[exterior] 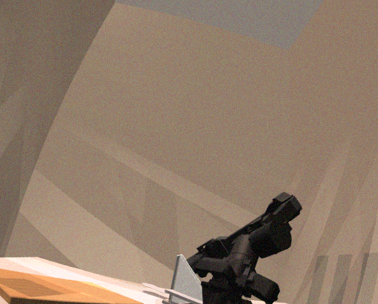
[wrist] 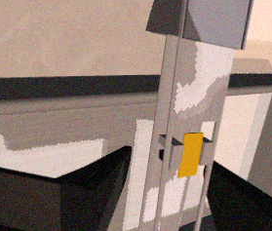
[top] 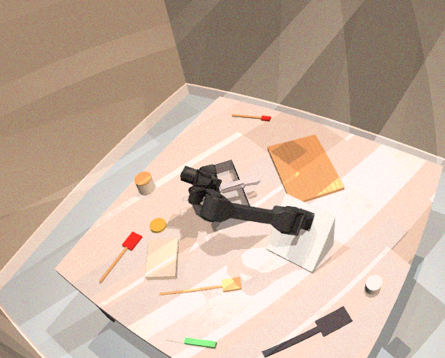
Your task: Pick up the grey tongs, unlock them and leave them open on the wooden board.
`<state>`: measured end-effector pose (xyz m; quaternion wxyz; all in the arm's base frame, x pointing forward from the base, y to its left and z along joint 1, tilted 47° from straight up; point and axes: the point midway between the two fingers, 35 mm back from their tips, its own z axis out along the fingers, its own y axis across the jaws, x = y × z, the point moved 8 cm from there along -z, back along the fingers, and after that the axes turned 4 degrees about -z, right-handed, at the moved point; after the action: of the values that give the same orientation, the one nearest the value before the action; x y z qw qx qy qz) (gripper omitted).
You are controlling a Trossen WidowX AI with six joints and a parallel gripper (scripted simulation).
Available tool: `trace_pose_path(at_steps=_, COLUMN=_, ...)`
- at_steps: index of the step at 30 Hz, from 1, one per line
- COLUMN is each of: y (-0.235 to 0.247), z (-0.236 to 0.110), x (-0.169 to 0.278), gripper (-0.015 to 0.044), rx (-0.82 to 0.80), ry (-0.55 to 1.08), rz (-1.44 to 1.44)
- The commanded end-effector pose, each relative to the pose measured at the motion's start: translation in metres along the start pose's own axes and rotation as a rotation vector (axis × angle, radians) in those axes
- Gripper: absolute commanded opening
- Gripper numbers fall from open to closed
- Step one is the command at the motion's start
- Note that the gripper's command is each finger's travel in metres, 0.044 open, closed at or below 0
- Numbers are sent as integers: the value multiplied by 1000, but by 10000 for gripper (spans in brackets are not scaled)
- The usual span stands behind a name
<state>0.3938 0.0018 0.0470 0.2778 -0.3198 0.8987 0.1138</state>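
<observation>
A kitchen-style test bench rather than a lived-in room. The pale tabletop (top: 369,200) carries cooking gear: a grey roasting tin (top: 230,171), a wooden board (top: 305,167), a red spatula (top: 121,250), a yellow-headed spatula (top: 207,286), a black spatula (top: 311,331) and a small red-tipped one (top: 253,116). A black robot arm (top: 249,213) is mounted on a white block (top: 307,246), and plain tan walls (top: 80,77) surround everything.
</observation>
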Motion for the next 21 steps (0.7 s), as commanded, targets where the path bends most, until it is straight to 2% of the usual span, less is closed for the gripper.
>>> trace_pose_path(at_steps=1, y=0, z=-1, x=0, gripper=129, rx=0, ry=0, rz=0)
trace_pose_path(at_steps=4, y=0, z=-1, x=0, gripper=50, rx=0, ry=0, rz=0)
trace_pose_path(at_steps=10, y=0, z=-1, x=0, gripper=10, rx=0, ry=0, rz=0)
trace_pose_path(at_steps=16, y=-2, z=-3, x=0, gripper=-147, rx=0, ry=0, rz=0)
trace_pose_path(at_steps=21, y=-27, z=-43, x=1, gripper=-150, rx=4, ry=3, rz=0)
